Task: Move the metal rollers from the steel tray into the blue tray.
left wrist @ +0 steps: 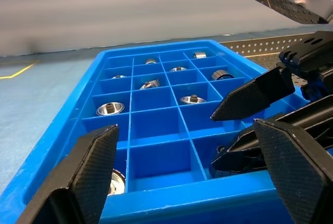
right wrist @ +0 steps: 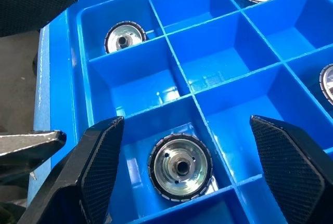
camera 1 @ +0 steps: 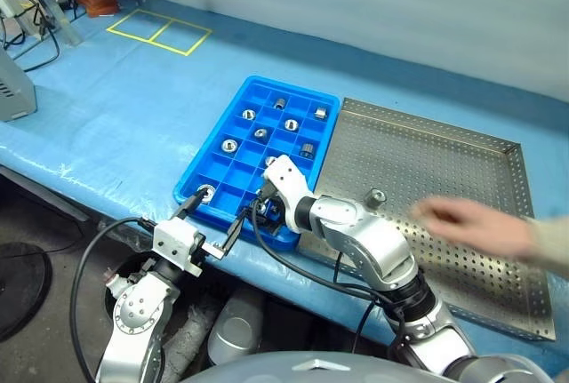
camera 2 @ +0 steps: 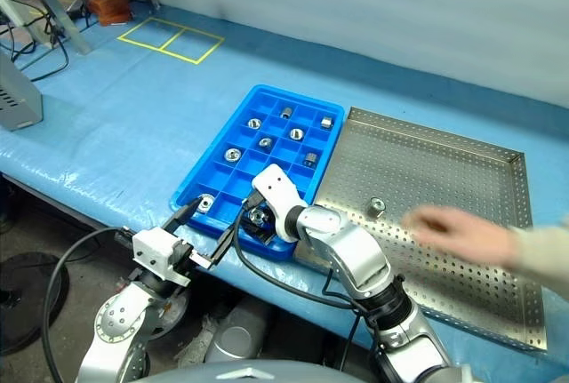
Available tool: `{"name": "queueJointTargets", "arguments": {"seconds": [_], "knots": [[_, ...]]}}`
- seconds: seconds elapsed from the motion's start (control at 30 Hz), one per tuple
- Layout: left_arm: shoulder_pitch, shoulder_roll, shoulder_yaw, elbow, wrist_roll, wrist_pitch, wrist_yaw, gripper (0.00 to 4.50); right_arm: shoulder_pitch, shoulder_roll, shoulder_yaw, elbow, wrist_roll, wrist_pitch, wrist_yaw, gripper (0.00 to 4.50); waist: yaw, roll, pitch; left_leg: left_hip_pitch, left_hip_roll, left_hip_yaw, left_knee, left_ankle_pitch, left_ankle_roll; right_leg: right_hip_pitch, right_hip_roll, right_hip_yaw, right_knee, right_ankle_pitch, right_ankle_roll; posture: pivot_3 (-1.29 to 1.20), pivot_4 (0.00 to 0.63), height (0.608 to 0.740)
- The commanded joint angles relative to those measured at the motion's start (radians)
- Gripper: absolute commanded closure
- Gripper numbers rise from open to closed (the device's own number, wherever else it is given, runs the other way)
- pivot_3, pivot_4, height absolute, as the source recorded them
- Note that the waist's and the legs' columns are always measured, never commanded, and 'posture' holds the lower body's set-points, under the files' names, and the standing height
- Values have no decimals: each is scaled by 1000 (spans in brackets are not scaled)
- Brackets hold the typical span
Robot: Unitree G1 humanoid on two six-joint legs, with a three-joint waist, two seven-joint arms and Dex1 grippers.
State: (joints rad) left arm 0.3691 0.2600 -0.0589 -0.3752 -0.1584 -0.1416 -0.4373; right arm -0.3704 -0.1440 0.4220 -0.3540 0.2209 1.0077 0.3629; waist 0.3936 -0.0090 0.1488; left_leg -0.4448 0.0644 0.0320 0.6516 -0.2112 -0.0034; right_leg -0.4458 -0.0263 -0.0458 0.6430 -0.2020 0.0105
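While the right hand (right wrist: 182,167) hovers over the near end of the blue tray (camera 1: 200,174), its fingers are spread wide and empty, straddling a compartment with a flanged roller (right wrist: 180,167) lying flat in it. Left hand (left wrist: 187,177) sits level at the tray's near rim, fingers wide apart, holding nothing. Metal rollers (camera 1: 260,133) are scattered one per cell across the blue tray; one roller (camera 1: 376,195) is left standing on the steel tray (camera 1: 444,165), just beside the right forearm. A person's hand (camera 1: 471,223) reaches over the steel tray, blurred.

Handling guess: rollers look like solid metal, so rigid, dense for their size, smooth and likely slippery; round sides could roll or squirt out of a pinch. Best take is across the body below the flange, upright, fingers squared to it.

Surface is covered in blue sheeting, trays side by side and touching. Yellow tape squares (camera 1: 160,30) marked farther off, cables (camera 1: 27,32) and a grey box (camera 1: 13,90) at the robot's left, pale wall behind.
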Motion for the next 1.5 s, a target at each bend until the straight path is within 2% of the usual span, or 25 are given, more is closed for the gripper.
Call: {"name": "queueJointTargets", "arguments": {"seconds": [0.03,0.77,0.93,1.1,1.33,1.5], "knots": [[-5,0,-6,-8,4,-28,-1,0,-2,9,-8,-33,8,-13,-1,414,-1,0,0,0,0,0,0,0,0,0,0,0,0,0,0,436,150,740],[-11,4,-19,-20,3,-14,-1,0,-4,10,-14,-33,3,-16,-6,414,-21,0,0,0,0,0,0,0,0,0,0,0,0,0,0,434,150,740],[-14,9,-19,-11,-1,-17,-10,0,-18,82,-127,-28,3,-97,-77,414,-23,0,0,0,0,0,0,0,0,0,0,0,1,0,0,426,150,740],[-29,18,-24,8,-7,-36,-31,0,-39,130,-310,-53,7,-124,-179,414,-24,0,0,0,0,0,0,0,0,0,0,0,0,0,0,395,150,740],[-87,6,-66,52,-2,-38,-58,0,8,146,-415,-128,-40,-133,-317,414,-52,2,-1,0,0,0,0,0,0,0,1,0,1,0,0,329,150,740],[-140,-11,-97,78,7,-31,-55,0,41,167,-462,-153,-47,-123,-378,414,-98,3,-2,0,0,0,1,1,1,1,1,2,1,0,0,265,150,740]]}}
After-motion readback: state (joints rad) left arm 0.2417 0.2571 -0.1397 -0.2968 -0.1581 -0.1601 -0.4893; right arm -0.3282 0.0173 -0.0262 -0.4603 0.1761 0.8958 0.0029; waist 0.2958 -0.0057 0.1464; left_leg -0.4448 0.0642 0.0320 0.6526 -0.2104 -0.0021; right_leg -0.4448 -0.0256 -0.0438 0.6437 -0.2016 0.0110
